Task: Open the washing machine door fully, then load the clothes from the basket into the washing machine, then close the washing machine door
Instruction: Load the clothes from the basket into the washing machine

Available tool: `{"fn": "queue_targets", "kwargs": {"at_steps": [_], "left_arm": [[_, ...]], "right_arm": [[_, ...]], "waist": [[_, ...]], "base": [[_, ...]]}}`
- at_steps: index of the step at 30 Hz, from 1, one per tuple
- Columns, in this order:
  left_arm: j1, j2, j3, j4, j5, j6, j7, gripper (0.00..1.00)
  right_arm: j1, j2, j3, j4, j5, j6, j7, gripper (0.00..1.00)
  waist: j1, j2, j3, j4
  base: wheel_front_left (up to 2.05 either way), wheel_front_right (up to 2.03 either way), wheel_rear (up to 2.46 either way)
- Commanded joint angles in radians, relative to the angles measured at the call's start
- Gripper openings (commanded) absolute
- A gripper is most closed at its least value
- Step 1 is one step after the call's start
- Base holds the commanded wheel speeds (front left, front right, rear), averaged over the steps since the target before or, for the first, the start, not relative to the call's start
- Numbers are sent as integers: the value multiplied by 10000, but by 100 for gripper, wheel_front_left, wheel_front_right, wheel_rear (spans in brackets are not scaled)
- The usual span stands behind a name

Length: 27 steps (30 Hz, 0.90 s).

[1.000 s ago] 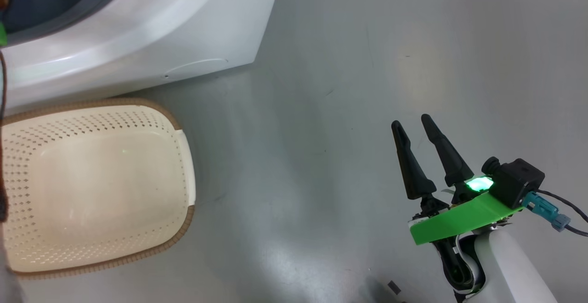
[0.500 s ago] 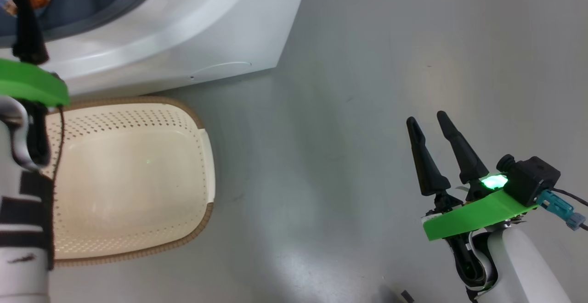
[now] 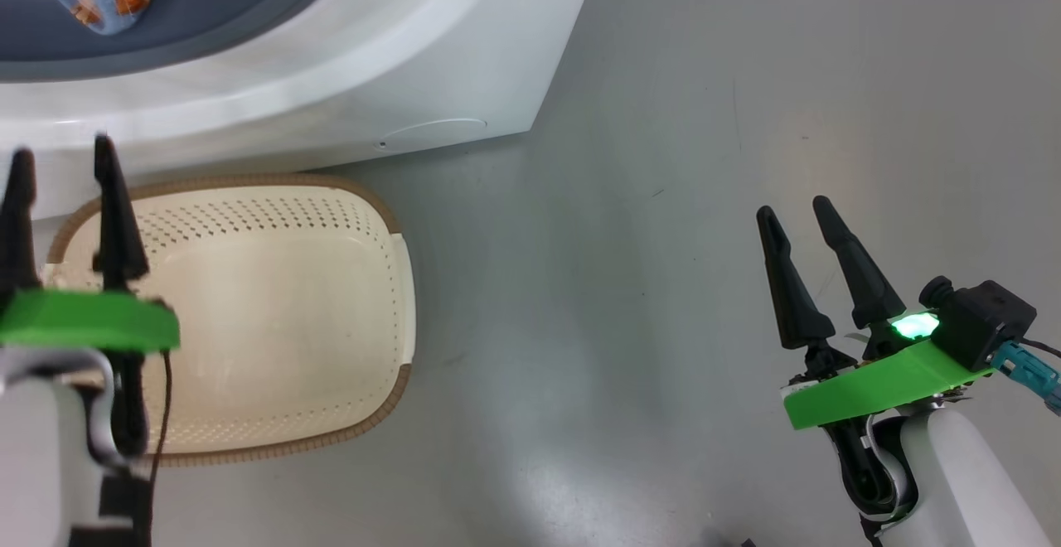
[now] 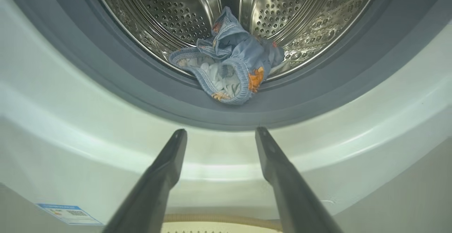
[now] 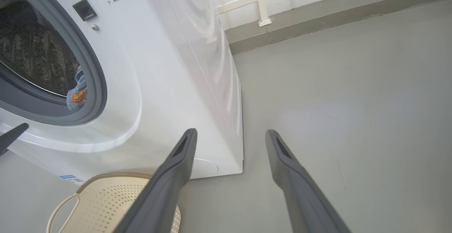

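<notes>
Two grippers, both spread wide, holding nothing. The left gripper points at the washing machine; the clothes lie just past its fingertips, a blue cuff flopped out of the drum onto the grey gasket. The basket right under it looks cleared out, and the right gripper hangs over bare floor, well off to the side. My worry: swing the door shut now and that cuff gets pinched in the seal, so it won't latch.

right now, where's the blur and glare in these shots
Head view: left gripper slightly blurred, soft glare on the floor. Left wrist view: its fingers out of focus, clothes sharp. Right wrist view: bright sheen on the washing machine side.
</notes>
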<state>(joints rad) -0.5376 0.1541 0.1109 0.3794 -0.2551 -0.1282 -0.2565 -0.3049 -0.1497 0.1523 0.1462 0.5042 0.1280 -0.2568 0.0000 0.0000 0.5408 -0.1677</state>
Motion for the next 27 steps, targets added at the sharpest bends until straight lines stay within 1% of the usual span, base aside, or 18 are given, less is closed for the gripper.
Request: {"fn": "queue_targets", "kwargs": {"at_steps": [1,7,12,20,27], "left_arm": [[588,216,438,-564,130,-25,-53,100],[2145,-157,1025,-1762,220,-25,-53,100],[2847,-360,1240,-2419,263,-25,-53,100],[2954,-467,1266,-2647,401,-25,-53,100],[2480,-422,1073,-2577,396,-25,-53,100]], "right_arm": [[348,-97,153,-249,-22,27,-49,100],[401,-144,108,-251,-36,27,-49,100],[417,-168,106,-245,-35,27,-49,100],[393,-189,129,-231,-33,27,-49,100],[344,-163,56,-230,-39,27,-49,100]], "waist": [[0,0,-24,9],[0,0,-59,38],[0,0,-60,85],[0,0,-58,103],[0,0,24,150]], "base": [[0,0,0],[0,0,0],[0,0,0],[0,0,0],[0,0,0]]}}
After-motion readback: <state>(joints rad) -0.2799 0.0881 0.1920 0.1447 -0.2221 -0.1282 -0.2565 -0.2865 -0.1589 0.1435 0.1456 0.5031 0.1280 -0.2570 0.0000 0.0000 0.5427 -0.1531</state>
